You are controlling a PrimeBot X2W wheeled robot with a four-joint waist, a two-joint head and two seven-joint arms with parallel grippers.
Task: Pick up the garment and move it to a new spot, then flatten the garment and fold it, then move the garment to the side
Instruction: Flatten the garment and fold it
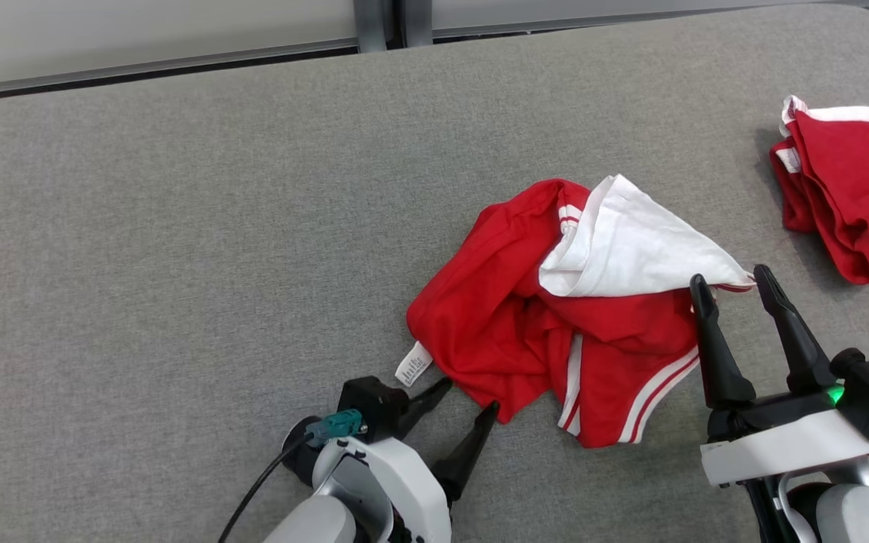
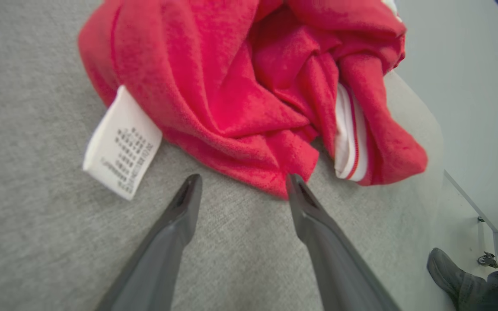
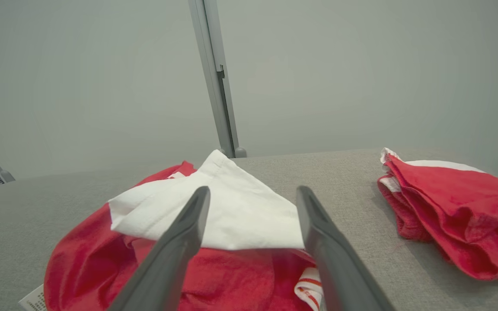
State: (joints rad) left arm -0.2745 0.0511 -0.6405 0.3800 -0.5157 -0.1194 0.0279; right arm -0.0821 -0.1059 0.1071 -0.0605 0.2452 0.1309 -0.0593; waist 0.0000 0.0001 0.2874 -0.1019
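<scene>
We see the red-and-white garment (image 1: 555, 317) lying crumpled on the grey desk (image 1: 178, 226). Our left hand (image 1: 468, 394) sits at the garment's lower left edge, spread wide and holding nothing, 1 fingertip at the red hem beside the white label (image 1: 413, 364). Our right hand (image 1: 730, 277) stands wide at the garment's right corner, empty. A 2nd red garment (image 1: 849, 196) lies well apart to the right.

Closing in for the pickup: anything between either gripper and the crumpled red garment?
Nothing visible. The open left gripper points at the garment, beside its label; the open right gripper straddles its white corner. The second red pile lies apart.
</scene>
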